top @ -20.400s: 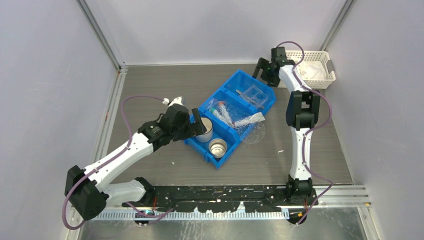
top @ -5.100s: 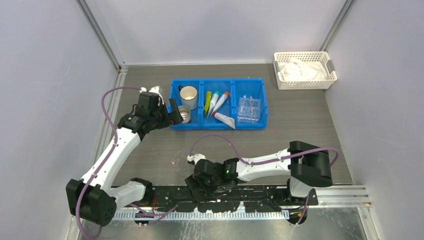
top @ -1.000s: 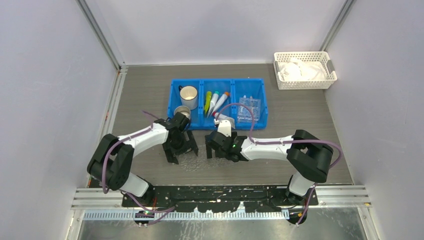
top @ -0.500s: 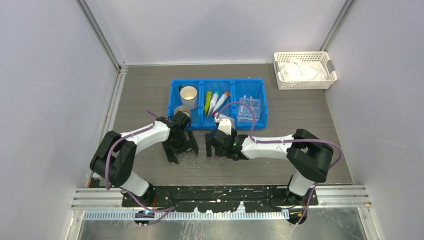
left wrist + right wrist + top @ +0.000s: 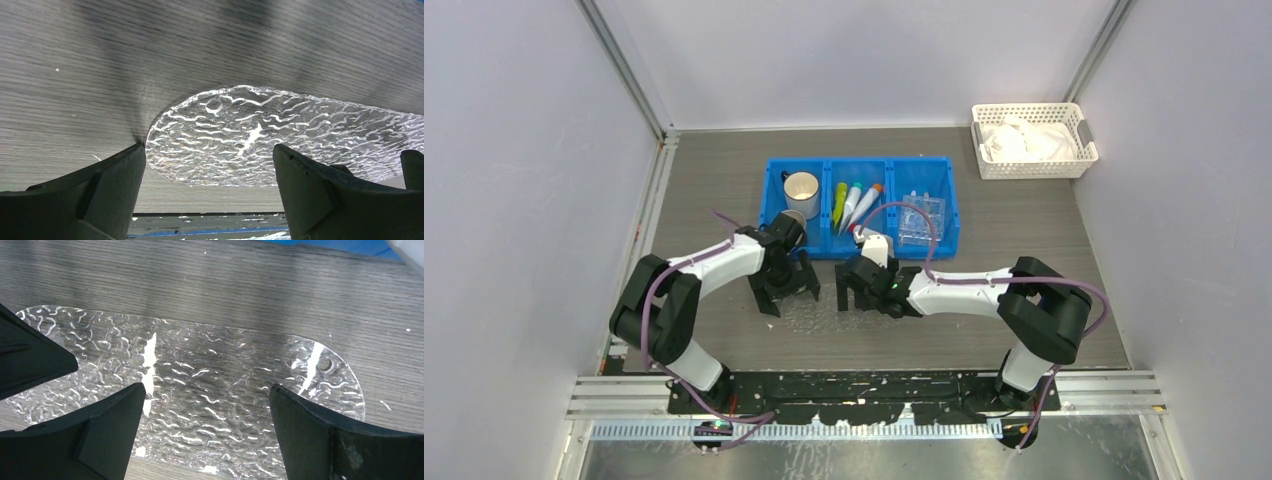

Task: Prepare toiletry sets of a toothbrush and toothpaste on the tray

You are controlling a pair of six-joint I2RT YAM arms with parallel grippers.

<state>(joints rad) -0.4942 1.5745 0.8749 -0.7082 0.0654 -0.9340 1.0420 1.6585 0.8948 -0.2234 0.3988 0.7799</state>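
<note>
A: How do the jaws stand?

B: Both pairs are wide apart and grip nothing. One rounded end of a clear textured plate point(image 5: 250, 135) lies between the fingers of the left gripper point(image 5: 786, 292). The other end, with a small hole in it, reaches out past the right finger of the right gripper point(image 5: 857, 290). Whether the fingertips touch the plate, I cannot tell.

A: Where is this plate?

B: It lies flat on the table point(image 5: 1034, 260), just beside the near side of the blue bin point(image 5: 860, 161). The two grippers stand over it, close to each other.

A: And the tray?

B: The tray point(image 5: 922, 218) is this same plate. Tubes lie close together in the middle compartment of the bin. A mug point(image 5: 801, 188) stands in the left compartment. A white lattice basket point(image 5: 1032, 108) is well apart from the bin, on its far right side.
</note>
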